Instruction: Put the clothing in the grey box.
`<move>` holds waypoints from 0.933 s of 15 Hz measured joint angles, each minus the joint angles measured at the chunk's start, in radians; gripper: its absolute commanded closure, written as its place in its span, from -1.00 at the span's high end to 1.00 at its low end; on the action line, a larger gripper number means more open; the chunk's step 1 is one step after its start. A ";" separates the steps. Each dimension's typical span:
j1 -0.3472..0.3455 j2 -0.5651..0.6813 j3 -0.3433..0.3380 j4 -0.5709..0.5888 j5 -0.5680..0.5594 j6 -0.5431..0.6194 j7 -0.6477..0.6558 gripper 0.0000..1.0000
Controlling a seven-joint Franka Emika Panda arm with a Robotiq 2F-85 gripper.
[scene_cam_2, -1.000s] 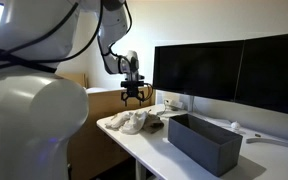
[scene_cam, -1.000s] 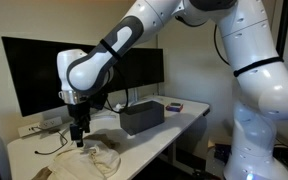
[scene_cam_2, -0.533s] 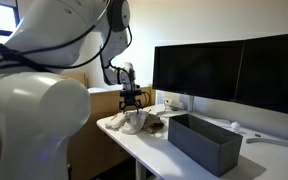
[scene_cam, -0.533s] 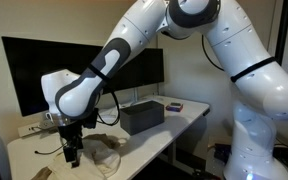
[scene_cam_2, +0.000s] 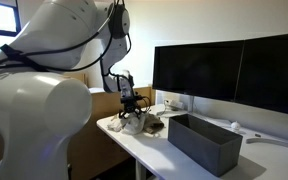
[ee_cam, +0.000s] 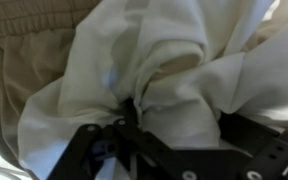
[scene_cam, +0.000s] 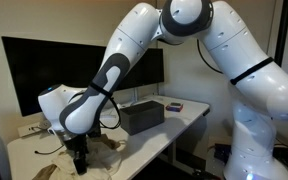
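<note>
The cream and beige clothing (scene_cam: 110,149) lies crumpled on the white desk, close to the grey box (scene_cam: 142,116). My gripper (scene_cam: 80,164) is lowered onto the near end of the pile. In the wrist view the clothing (ee_cam: 164,55) fills the frame. The gripper's (ee_cam: 179,125) black fingers stand apart, with a bunched white fold between them. In an exterior view the gripper (scene_cam_2: 132,111) sits on the clothing (scene_cam_2: 136,124), and the open-topped grey box (scene_cam_2: 204,143) is further along the desk.
Two dark monitors (scene_cam: 54,60) stand along the back of the desk (scene_cam: 154,140). Cables (scene_cam: 46,143) run behind the clothing. A small red and blue object (scene_cam: 173,105) lies beyond the box. The desk's front edge is close to the clothing.
The arm has swung down. The gripper has dropped from above the clothing into the pile.
</note>
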 measured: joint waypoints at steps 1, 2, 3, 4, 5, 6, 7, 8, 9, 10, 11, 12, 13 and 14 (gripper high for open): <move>0.000 -0.005 0.002 0.000 0.000 -0.007 -0.005 -0.08; 0.000 -0.012 0.003 0.000 0.000 -0.015 -0.009 -0.20; 0.000 -0.020 0.004 0.000 0.000 -0.025 -0.010 -0.32; -0.001 -0.028 0.007 -0.001 0.000 -0.036 -0.012 -0.47; -0.003 -0.037 0.011 -0.002 0.002 -0.051 -0.015 -0.58; -0.007 -0.047 0.017 -0.003 0.011 -0.067 -0.020 -0.72; -0.012 -0.057 0.023 -0.003 0.020 -0.084 -0.026 -0.76; -0.020 -0.069 0.029 -0.004 0.029 -0.103 -0.030 -0.80; -0.027 -0.084 0.033 -0.006 0.040 -0.118 -0.036 -0.82; -0.036 -0.100 0.038 -0.007 0.056 -0.134 -0.047 -0.86; -0.045 -0.117 0.042 -0.009 0.071 -0.150 -0.057 -0.81; -0.054 -0.136 0.045 -0.012 0.085 -0.164 -0.066 -0.79; -0.062 -0.156 0.047 -0.014 0.097 -0.179 -0.075 -0.79; -0.069 -0.176 0.050 -0.015 0.104 -0.191 -0.084 -0.79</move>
